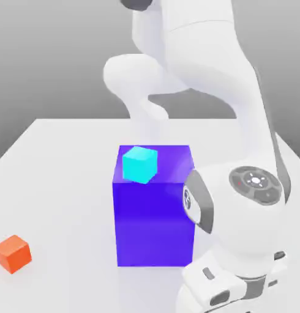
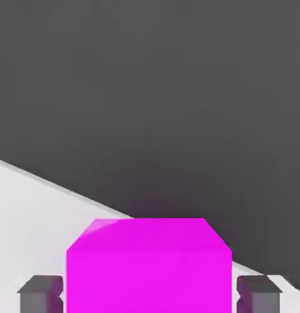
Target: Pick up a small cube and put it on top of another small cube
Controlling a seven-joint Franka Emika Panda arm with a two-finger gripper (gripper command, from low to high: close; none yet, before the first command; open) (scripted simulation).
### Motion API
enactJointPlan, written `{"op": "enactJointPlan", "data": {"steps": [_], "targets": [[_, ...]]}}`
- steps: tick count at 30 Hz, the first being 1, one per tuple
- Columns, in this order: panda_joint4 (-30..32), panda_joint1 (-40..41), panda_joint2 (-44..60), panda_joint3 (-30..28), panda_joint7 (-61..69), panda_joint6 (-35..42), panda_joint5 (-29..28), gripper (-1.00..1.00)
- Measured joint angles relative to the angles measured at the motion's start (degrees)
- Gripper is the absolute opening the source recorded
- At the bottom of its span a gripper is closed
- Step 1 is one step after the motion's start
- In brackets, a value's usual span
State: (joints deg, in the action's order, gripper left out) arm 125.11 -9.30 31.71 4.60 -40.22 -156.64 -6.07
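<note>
In the hand view a magenta cube sits between my gripper fingers. One dark grey fingertip stands on each side of it. The gripper is closed on the cube, which it holds up above the white table's edge. In the exterior view a small cyan cube lies on top of a large blue block. A small orange-red cube rests on the table near the exterior view's left edge. My arm's wrist hangs low at the front right, beside the blue block.
The large blue block stands mid-table, close to the arm's lower links. The white table stretches to the exterior view's left and back. The arm's base rises behind the block.
</note>
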Motion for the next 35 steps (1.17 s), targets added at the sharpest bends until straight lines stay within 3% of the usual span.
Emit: {"op": "enactJointPlan", "data": {"steps": [3,8,18,25,28,32,33,35], "targets": [[0.02,-0.02,-0.07,-0.01,0.05,0.07,0.06,-1.0],[3.06,0.62,-8.99,1.88,2.13,5.96,1.37,-1.0],[23.3,-3.95,-27.93,13.56,23.27,4.6,6.06,-1.0],[37.49,-13.9,-41.13,14.7,41.18,3.2,13.5,-1.0],[38.92,-13.93,-37.94,15.26,41.21,-1.35,11.49,-1.0],[38.76,-13.26,-29.7,13.75,35.31,-8.99,2.81,-1.0],[38.68,-13.58,-28.23,12.92,33.96,-10.33,0.88,1.0],[38.68,-13.57,-28.23,12.93,33.96,-10.33,0.88,1.0]]}}
